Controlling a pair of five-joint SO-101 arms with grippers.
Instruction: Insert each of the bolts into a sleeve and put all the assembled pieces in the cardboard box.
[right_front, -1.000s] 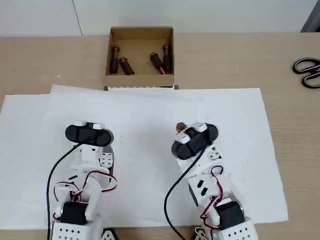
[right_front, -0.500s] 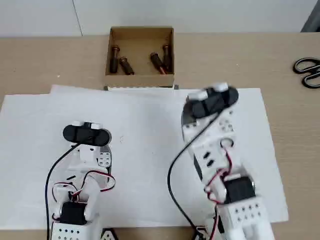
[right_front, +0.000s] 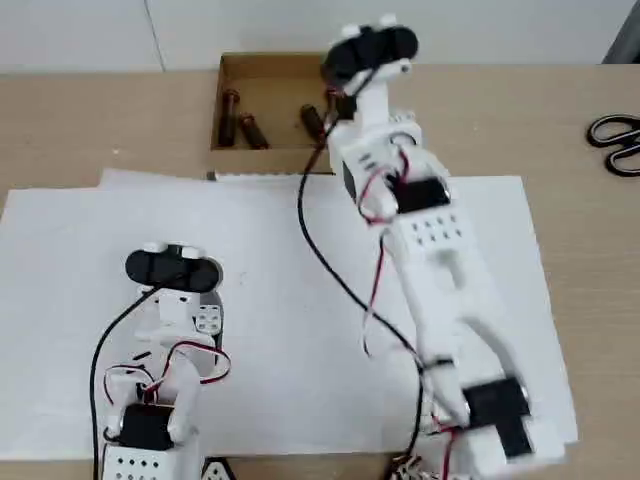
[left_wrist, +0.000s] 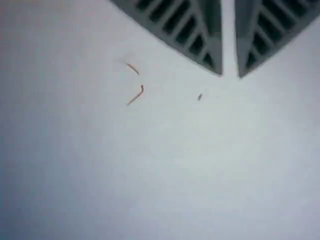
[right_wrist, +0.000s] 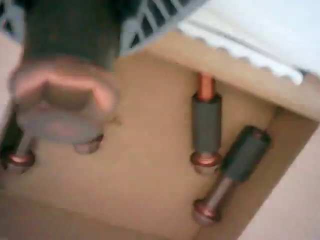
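Observation:
The cardboard box stands at the back of the table with several assembled bolt-and-sleeve pieces lying in it. My right gripper hangs over the box's right part, shut on one assembled piece: a dark sleeve with the bolt's copper head pointing down at the box floor. Four other pieces lie on the box floor below. My left gripper rests low over the white paper, its jaws together with nothing between them.
A large white paper sheet covers the table in front of the box. Black scissors lie at the far right on the wooden table. The right arm stretches across the paper's right half.
The right arm has swung from the middle of the paper out over the box, carrying the assembled piece. The left arm has barely moved.

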